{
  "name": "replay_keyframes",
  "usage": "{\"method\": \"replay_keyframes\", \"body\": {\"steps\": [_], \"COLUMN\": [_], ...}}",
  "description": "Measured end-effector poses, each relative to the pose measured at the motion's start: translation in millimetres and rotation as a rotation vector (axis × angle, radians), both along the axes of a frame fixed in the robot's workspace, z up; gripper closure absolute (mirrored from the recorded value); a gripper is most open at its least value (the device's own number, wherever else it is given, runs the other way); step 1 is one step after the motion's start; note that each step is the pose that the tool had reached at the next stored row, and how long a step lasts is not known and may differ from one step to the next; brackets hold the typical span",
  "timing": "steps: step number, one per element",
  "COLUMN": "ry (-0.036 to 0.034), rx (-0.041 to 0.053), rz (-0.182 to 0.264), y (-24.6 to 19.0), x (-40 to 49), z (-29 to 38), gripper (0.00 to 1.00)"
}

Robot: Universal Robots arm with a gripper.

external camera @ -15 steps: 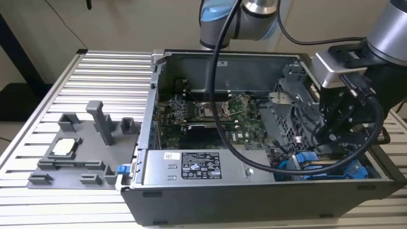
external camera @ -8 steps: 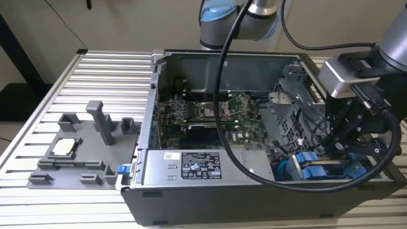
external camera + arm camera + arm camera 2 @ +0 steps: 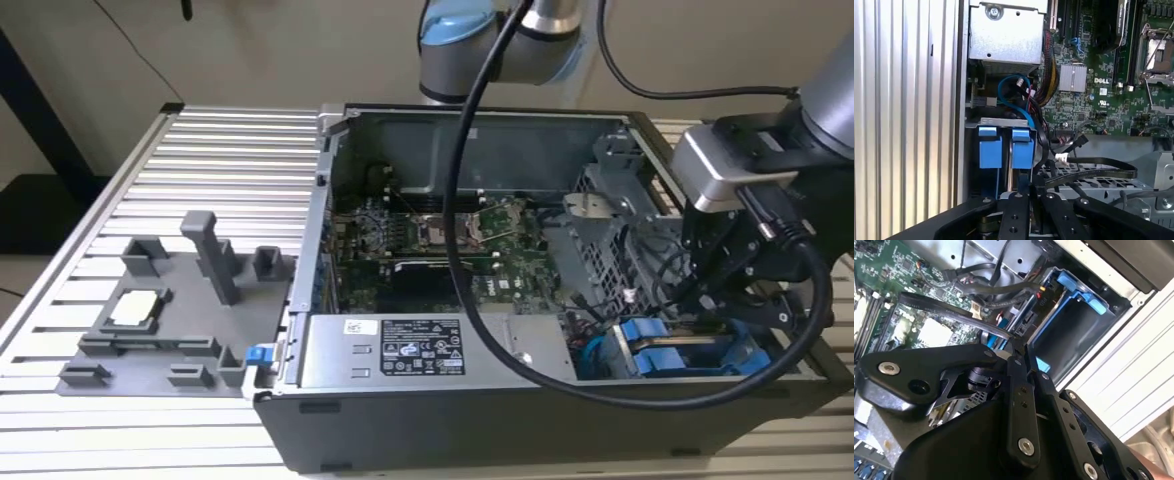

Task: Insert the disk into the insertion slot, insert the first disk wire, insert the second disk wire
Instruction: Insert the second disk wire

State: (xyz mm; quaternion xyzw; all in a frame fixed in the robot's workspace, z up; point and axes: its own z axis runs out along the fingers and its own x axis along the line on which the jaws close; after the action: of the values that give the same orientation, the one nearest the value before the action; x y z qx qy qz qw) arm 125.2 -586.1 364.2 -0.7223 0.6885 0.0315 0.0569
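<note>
My gripper [image 3: 722,309] reaches into the open computer case, just above the insertion slot [image 3: 694,360], a bay with blue tabs [image 3: 990,147] and blue walls [image 3: 1074,305]. In both wrist views the fingers meet, and a flat black disk wire [image 3: 949,312] [image 3: 1094,167] runs to their tips, so the gripper [image 3: 1019,351] [image 3: 1031,192] looks shut on its end. Another black wire with a white plug [image 3: 1061,159] lies loose nearby. The disk's metal body is hidden, and I cannot tell whether it sits in the slot.
A grey power-supply box [image 3: 400,350] borders the slot in the exterior view's left direction. The green motherboard [image 3: 441,240] and a perforated metal cage [image 3: 601,250] lie behind. A grey fixture plate [image 3: 147,320] rests on the slatted table [image 3: 227,150] outside the case.
</note>
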Motion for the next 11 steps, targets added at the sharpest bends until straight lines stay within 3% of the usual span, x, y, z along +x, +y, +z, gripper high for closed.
{"method": "replay_keyframes", "body": {"steps": [5,7,9,11], "ry": [0.0034,0.0041,0.0043,0.0043], "rx": [0.0015,0.0068,0.0177,0.0384], "rz": [-0.004,-0.006,-0.009,-0.01], "y": [-1.9,-2.1,-2.3,-2.3], "x": [3.5,4.2,4.7,5.1], "z": [-3.1,-4.6,-6.0,-6.7], "gripper": [0.84,0.84,0.84,0.84]}}
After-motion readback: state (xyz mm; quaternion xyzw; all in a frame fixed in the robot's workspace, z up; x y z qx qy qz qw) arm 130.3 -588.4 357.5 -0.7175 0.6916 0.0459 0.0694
